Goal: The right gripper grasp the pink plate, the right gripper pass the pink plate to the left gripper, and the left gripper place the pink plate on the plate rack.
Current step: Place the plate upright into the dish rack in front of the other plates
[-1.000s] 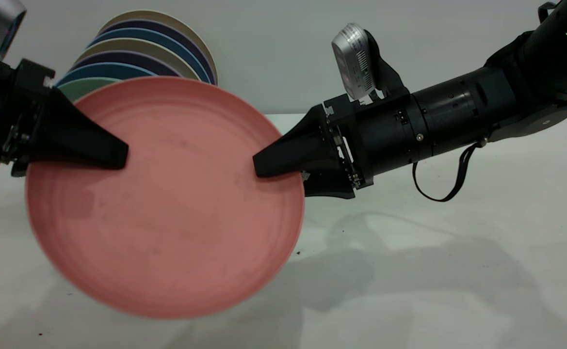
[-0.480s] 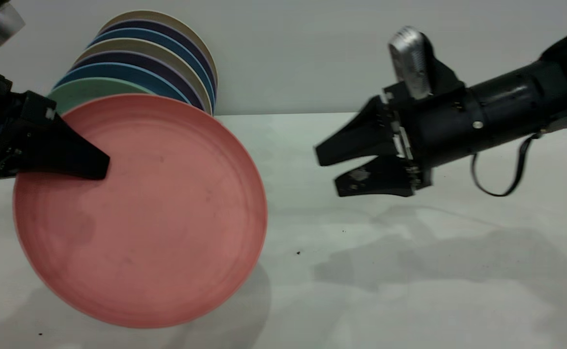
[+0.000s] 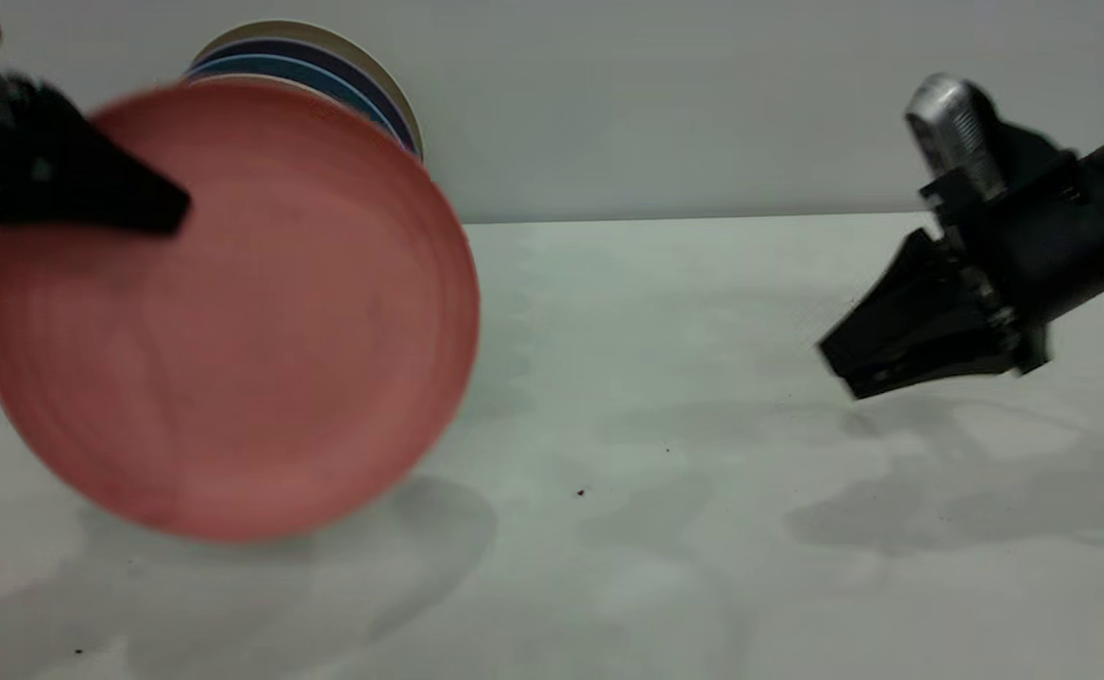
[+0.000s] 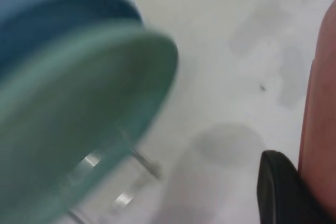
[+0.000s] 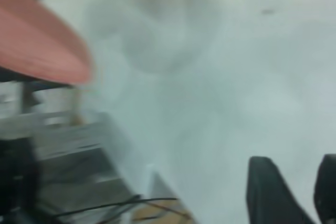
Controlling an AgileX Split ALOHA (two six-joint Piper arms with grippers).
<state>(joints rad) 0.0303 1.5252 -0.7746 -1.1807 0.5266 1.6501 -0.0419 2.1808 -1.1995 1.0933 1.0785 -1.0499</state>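
- My left claw (image 3: 160,210) pinches the round salmon-pink plate (image 3: 230,312) by its upper edge.
- The silver wire rack (image 4: 105,182) sits right behind it, under the teal-green plate (image 4: 68,124).
- My right claw (image 3: 844,364), nearly closed and empty, is far off.

Both hands are black tapered wedges: left hand (image 3: 169,210), right hand (image 3: 844,364) under a silver ribbed module (image 3: 953,132).

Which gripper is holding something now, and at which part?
The left gripper holds the pink plate by its upper left rim, clear of the table. The right gripper, far to the right, holds nothing.
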